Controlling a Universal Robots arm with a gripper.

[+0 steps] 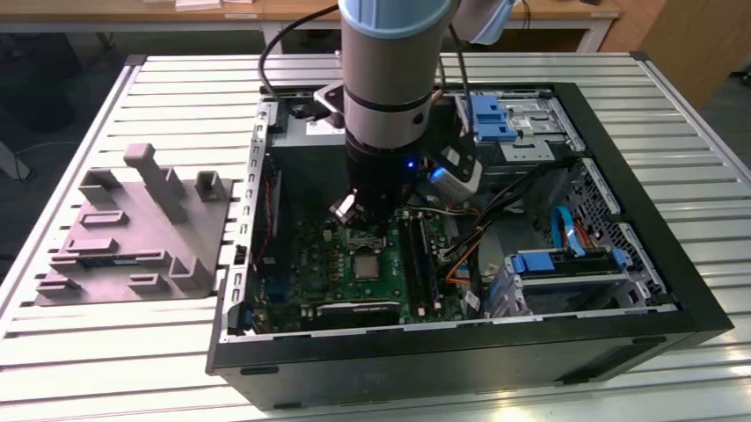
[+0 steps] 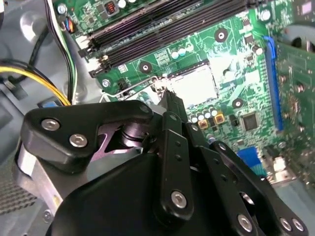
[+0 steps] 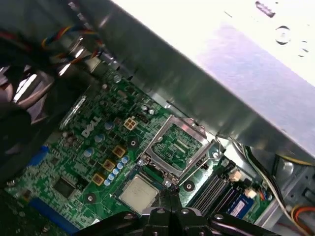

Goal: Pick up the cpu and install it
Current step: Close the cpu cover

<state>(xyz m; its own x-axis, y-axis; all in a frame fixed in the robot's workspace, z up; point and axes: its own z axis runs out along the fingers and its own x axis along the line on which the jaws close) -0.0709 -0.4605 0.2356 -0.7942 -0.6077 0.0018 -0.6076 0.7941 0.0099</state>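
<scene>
Slatted table [image 1: 176,88] bears computer case [image 1: 470,360], cpu [image 3: 139,192] inside; wooden desk [image 1: 118,13] behind.

Showed a thick silver-grey tube of an arm [image 1: 393,53], ringed with black bands, topped by a pale blue cap [image 1: 484,19]. Trailed a black cable [image 1: 280,44] (curving off to the exterior view's left). Glowed blue at a small wrist light [image 1: 410,163]. Wore matte black gripper [image 2: 170,100] links, studded with bright silver screws [image 2: 178,198].

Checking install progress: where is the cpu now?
In the first wrist view the cpu lies in the motherboard socket, beside its raised metal frame, ahead of the gripper.
</scene>
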